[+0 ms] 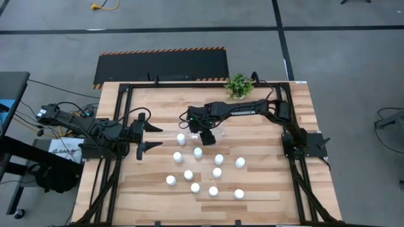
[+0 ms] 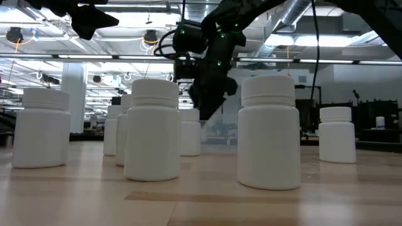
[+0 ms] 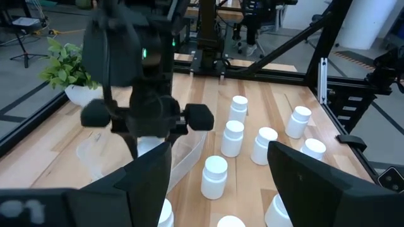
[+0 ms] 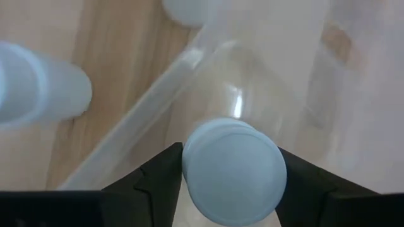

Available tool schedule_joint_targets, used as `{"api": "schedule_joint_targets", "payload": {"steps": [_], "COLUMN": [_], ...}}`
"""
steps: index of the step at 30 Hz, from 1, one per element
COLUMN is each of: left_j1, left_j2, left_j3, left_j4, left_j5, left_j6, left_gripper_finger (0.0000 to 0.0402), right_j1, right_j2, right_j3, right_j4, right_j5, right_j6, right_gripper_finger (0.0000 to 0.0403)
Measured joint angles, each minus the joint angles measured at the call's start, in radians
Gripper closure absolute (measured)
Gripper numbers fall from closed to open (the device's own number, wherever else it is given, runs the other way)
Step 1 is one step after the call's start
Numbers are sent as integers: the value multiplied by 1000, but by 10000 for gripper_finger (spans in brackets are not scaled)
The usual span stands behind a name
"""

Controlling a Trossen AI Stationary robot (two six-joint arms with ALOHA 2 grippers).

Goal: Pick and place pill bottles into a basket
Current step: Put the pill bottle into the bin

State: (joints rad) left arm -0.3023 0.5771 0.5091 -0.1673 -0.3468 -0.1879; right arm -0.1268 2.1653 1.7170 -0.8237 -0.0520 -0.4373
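Several white pill bottles (image 1: pixel 198 152) stand upright on the wooden table, also seen close up in the low view (image 2: pixel 152 138). My right gripper (image 1: pixel 203 133) points steeply down over the clear basket (image 3: pixel 187 155), shut on one pill bottle (image 4: pixel 233 170). The basket's rim (image 4: pixel 148 107) shows just beside that bottle. My left gripper (image 1: pixel 148 139) waits open at the table's left side, raised above the wood, with nothing between its fingers (image 3: pixel 154 180). My right gripper pinches the pill bottle between its two fingers (image 4: pixel 161 173), one on each side of the bottle just under the cap (image 4: pixel 235 165). The fingers come from above, pointing down. The bottle hangs upright inside the basket's outline; whether its base touches the basket floor I cannot tell.
A small green potted plant (image 1: pixel 238 85) stands at the table's far edge, near the right arm. The black frame rails (image 1: pixel 120 120) run along the table's left, right and far sides. Bare wood lies near the table's front edge (image 1: pixel 271 202).
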Motion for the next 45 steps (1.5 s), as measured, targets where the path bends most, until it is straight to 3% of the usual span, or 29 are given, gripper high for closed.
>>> {"api": "schedule_joint_targets", "payload": {"steps": [7, 26, 45], "left_j1": [0, 0, 0], "left_j2": [0, 0, 0], "left_j3": [0, 0, 0], "left_j4": [0, 0, 0], "left_j5": [0, 0, 0], "left_j6": [-9, -9, -8], "left_gripper_finger": [150, 150, 150], "right_j1": [9, 22, 22], "right_j2": [11, 15, 12], "right_j3": [-1, -2, 51], "right_j4": [6, -12, -107], "right_j5": [-3, 0, 1], "right_j6": [-15, -43, -71], "right_gripper_finger": [212, 158, 156]}}
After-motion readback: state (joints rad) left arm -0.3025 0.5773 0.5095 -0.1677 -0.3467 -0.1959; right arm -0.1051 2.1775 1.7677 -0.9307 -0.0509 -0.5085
